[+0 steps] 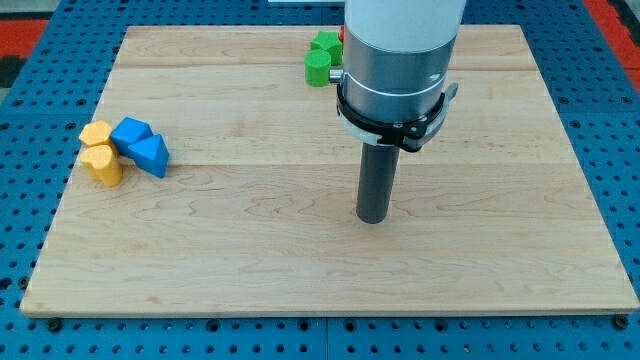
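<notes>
— While our rod hangs down over the wooden board, where does my tip sit?

— We see it resting on bare wood a little to the view's right of the board's middle, touching no block. We carry no hand at all, only the straight dark rod, so nothing is held.

— Which blocks are nearest to us?

— The two green blocks at the view's top: one green block with a rounded look, and another green block just behind it, the two touching. A sliver of a red block shows beside them, mostly hidden by our arm's grey housing. All of them are well apart from my tip.

— And the rest?

— Far off at the view's left we see a cluster: a yellow block and a second yellow block below it, with a blue block and a blue wedge-like block pressed against them. The board lies on a blue pegboard bench.
</notes>
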`<state>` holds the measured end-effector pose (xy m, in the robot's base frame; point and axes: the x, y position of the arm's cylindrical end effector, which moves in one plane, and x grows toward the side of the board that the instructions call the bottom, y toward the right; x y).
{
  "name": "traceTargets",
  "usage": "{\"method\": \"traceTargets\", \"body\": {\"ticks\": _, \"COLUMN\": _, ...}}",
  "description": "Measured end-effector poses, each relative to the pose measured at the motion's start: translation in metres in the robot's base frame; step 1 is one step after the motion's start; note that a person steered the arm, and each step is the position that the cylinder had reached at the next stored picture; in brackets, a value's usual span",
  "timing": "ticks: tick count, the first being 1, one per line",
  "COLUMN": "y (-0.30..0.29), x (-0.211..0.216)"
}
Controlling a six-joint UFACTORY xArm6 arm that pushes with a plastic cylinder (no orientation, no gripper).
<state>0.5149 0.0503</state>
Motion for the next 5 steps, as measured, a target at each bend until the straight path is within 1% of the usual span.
{"method": "traceTargets", "body": {"ticks": 2, "y": 0.007, "x": -0.005}}
{"method": "traceTargets", "body": {"ticks": 3, "y": 0.005, "x": -0.041}}
{"method": "traceTargets", "body": {"ticks": 4, "y": -0.051, "x": -0.019}}
{"method": "traceTargets", "body": {"ticks": 5, "y": -0.115, "x": 0.032}}
